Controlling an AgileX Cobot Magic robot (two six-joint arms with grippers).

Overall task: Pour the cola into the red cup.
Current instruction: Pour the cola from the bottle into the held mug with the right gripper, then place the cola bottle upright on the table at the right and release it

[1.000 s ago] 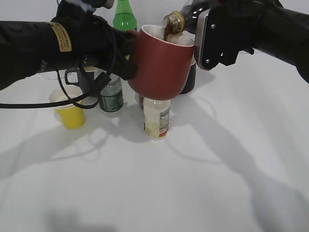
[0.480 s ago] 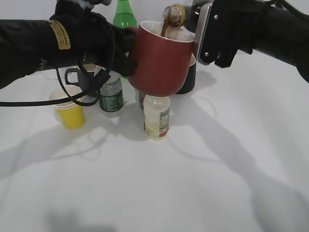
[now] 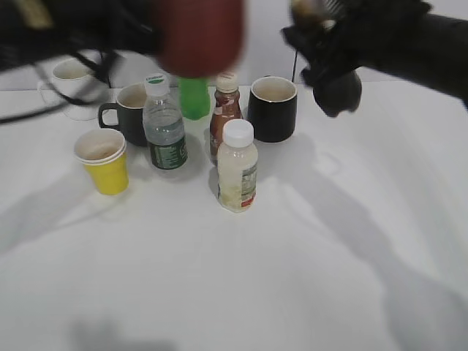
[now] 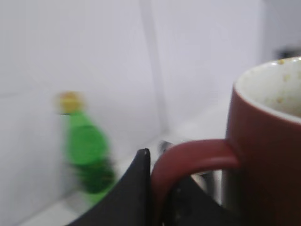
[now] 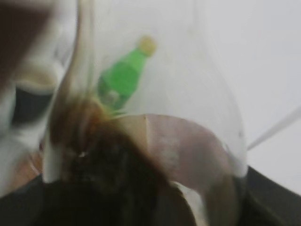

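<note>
**Red cup and cola held up high over the desk**

The left gripper [image 4: 157, 197] is closed on the handle of the red cup [image 3: 199, 35]. The cup is up in the air, above the far edge of the desk [image 3: 241, 278], a bit left of the middle. It looks blurry. Its pale inside has small brown spots.

The right gripper [image 3: 333, 55] is up high near the far right corner. It holds the cola [image 5: 141, 160], with dark drink inside the clear bottle. How wide this gripper is open cannot be told.

A green bottle [image 3: 194, 97] stands near the far edge, behind a water bottle.
</note>
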